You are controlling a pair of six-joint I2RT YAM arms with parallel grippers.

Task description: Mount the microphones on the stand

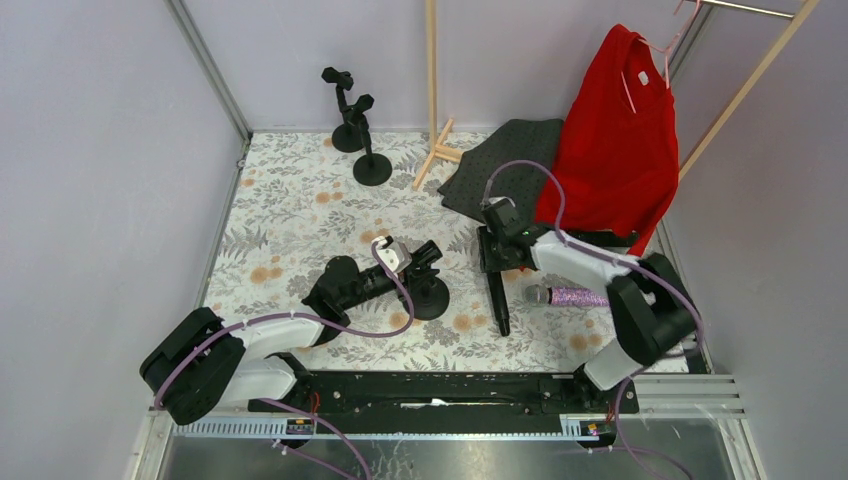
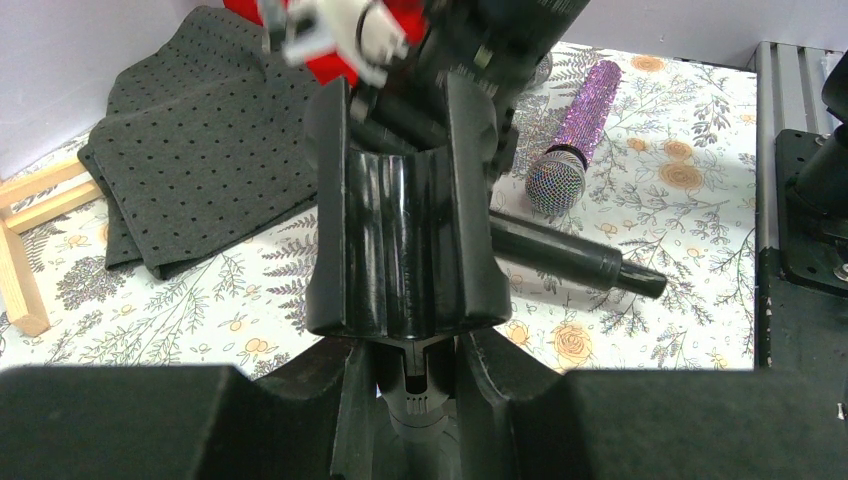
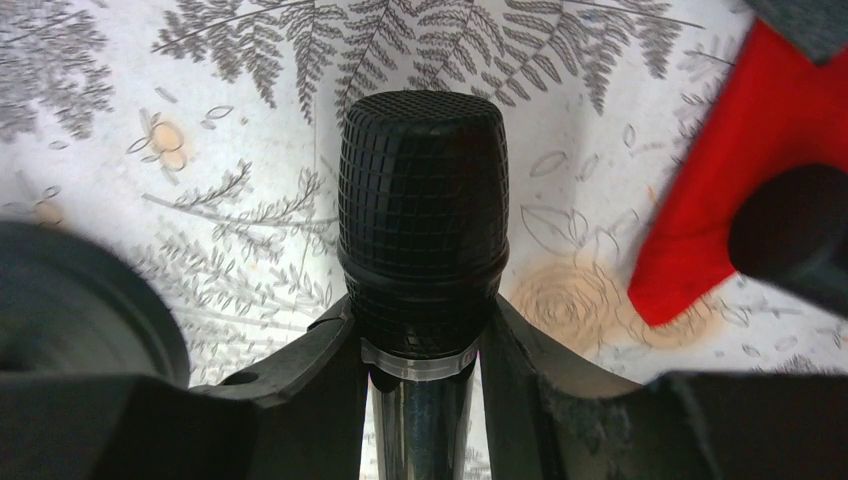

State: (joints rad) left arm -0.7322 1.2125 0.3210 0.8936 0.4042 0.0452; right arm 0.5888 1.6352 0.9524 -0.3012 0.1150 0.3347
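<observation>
My left gripper (image 1: 408,264) (image 2: 415,362) is shut on the stem of a black mic stand (image 1: 430,297), just below its empty U-shaped clip (image 2: 405,235). My right gripper (image 1: 491,252) (image 3: 420,318) is shut on a black microphone (image 3: 420,190) just under its mesh head, held over the floral mat to the right of the clip. A second black microphone (image 1: 498,300) (image 2: 570,258) lies on the mat. The glittery purple microphone (image 1: 572,296) (image 2: 575,130) lies in front of it, nearer to me.
Two more black stands (image 1: 345,112) (image 1: 371,150) stand at the back left. A dark perforated mat (image 1: 505,160) (image 2: 190,140), a wooden rack foot (image 1: 437,152) and a red shirt (image 1: 620,140) on a hanger are at the back right. Walls close in both sides.
</observation>
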